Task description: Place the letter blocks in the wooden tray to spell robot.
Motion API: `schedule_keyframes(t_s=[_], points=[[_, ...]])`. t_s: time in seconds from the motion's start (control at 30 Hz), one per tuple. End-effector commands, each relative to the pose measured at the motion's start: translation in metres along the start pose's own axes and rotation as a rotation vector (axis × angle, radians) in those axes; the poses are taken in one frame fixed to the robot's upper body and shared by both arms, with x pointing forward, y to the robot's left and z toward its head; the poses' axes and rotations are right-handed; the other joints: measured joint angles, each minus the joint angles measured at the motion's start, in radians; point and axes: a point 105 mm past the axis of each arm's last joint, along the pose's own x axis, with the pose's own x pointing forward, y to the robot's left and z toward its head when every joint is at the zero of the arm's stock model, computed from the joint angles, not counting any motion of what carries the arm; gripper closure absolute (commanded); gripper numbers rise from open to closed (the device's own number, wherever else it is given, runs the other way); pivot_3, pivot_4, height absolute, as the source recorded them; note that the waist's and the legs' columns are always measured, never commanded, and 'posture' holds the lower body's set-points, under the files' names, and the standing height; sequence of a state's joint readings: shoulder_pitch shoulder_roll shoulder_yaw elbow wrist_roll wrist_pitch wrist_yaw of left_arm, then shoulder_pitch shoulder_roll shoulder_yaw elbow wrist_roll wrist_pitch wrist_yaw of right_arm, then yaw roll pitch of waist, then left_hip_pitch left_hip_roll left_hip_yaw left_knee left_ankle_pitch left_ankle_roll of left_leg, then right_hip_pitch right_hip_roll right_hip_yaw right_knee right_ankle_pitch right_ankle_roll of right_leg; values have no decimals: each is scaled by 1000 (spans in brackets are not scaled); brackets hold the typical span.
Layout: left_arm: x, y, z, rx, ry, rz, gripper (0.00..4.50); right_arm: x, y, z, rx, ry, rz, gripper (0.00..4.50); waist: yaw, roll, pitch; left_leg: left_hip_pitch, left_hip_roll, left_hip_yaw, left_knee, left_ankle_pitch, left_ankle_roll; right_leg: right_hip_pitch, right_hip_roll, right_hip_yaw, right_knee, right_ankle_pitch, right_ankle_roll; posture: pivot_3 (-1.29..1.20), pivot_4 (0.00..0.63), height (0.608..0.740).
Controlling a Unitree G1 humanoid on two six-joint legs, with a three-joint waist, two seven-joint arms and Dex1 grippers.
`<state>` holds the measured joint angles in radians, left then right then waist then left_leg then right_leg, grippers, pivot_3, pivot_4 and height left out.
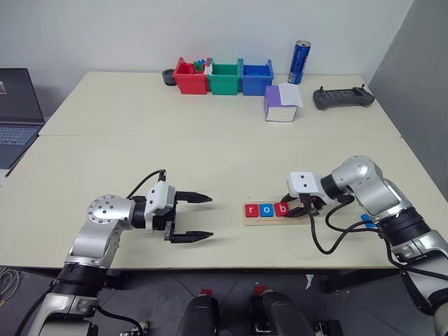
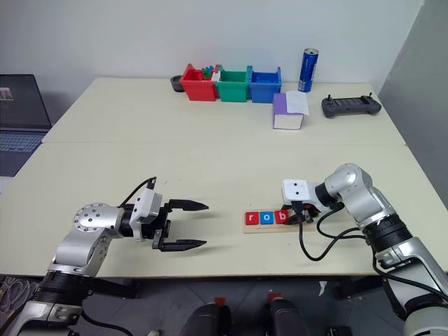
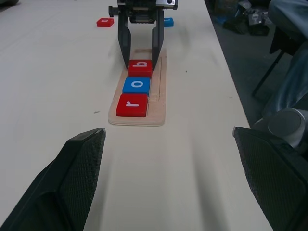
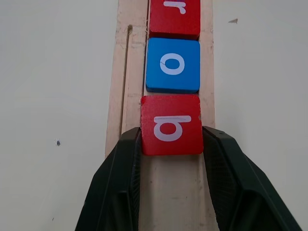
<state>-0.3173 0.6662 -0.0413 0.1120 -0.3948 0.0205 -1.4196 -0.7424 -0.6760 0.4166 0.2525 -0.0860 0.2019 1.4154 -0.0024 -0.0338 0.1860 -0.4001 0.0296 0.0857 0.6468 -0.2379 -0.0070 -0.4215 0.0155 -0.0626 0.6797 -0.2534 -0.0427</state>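
Left gripper [image 1: 201, 217] idle over bare table, fingers spread wide and level, nothing between them, pointed across toward the wooden tray [image 1: 308, 218]. Further right, tray lying lengthwise near the front edge of the table [image 1: 210, 154], already carrying three letter blocks in a row: red r block [image 1: 252, 210], then blue o block [image 1: 267, 209] touching it, then red b block [image 1: 281, 208] just beside that. Right gripper [image 4: 171, 144] angled down over the tray, fingers pressed against both sides of the b block, pinching it as it sits in the groove. Beyond the tray's far end, two loose pieces on the table: a red block [image 3: 105, 22] and a blue block [image 3: 168, 21], letters not readable. By the look of it, third step in hand: seating b snugly after o, with "rob" done and two letters left. Next move, most likely: letting go of b without dragging it out of line, lifting clear, then fetching the loose blue piece, presumably the second o, for the empty stretch of groove. Main risk: nudging b crooked on release. At the back of the table, red, green and blue bins [image 1: 222, 77], untouched.
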Motion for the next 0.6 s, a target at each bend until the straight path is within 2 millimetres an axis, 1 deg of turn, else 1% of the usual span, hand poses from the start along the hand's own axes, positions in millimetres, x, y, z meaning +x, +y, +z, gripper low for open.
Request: schedule_keyframes(t_s=[0.03, 0.47, 0.6], points=[[-4, 5, 10, 27, -25, 19, 0, -4, -6, 8, -42, 5, -17, 3038, 0, 0, 0, 0, 0, 0, 0, 0, 0, 0, 0, 0, 0, 0, 0, 0, 150, 740], [-5, 6, 11, 26, -23, 29, 0, -1, -4, 11, -36, 21, 0, 3038, 0, 0, 0, 0, 0, 0, 0, 0, 0, 0, 0, 0, 0, 0, 0, 0, 150, 740], [-5, 7, 11, 26, -24, 30, 0, -1, -5, 15, -28, 20, -4, 3038, 0, 0, 0, 0, 0, 0, 0, 0, 0, 0, 0, 0, 0, 0, 0, 0, 150, 740]])
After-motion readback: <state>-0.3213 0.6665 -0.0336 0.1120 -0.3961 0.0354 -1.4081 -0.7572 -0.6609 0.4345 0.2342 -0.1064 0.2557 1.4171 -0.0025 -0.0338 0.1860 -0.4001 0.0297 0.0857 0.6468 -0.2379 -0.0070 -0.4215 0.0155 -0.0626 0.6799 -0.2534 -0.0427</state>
